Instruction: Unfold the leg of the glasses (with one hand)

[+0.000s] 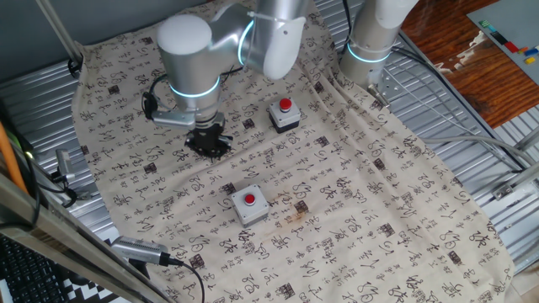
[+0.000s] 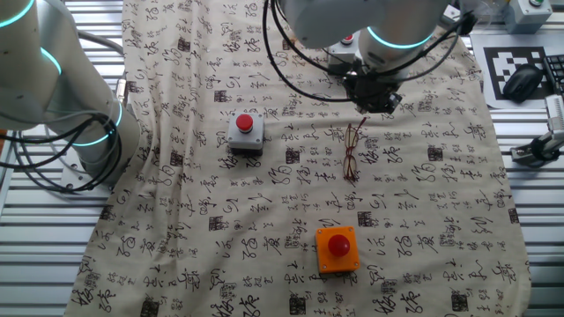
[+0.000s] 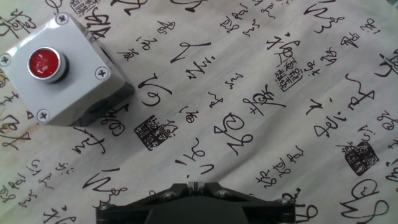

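Pincer (image 1: 207, 143) hangs low over the cloth (image 1: 354, 219), pointing straight down from a bent white arm (image 1: 219, 42); its fingers are closed. Nothing is seen in its grip. In the other fixed view the same pincer (image 2: 374, 92) sits just above the near end of the glasses, apart from them.

One cloth, printed with black characters, covers the bench. Two arms show: the working one, and a second white arm (image 2: 53, 79) standing at the cloth's edge.

Grey boxes with red buttons number two in one fixed view: one (image 1: 284, 115) towards the far edge beside the pincer, one (image 1: 249, 204) nearer the middle. The hand view catches one grey box (image 3: 59, 68) at its upper left. An orange box (image 2: 337, 249) with a red button lies near the cloth's front edge in the other fixed view.

One pair of glasses (image 2: 352, 151), thin and reddish-brown, lies flat near the middle of the cloth, between the pincer and the orange box.
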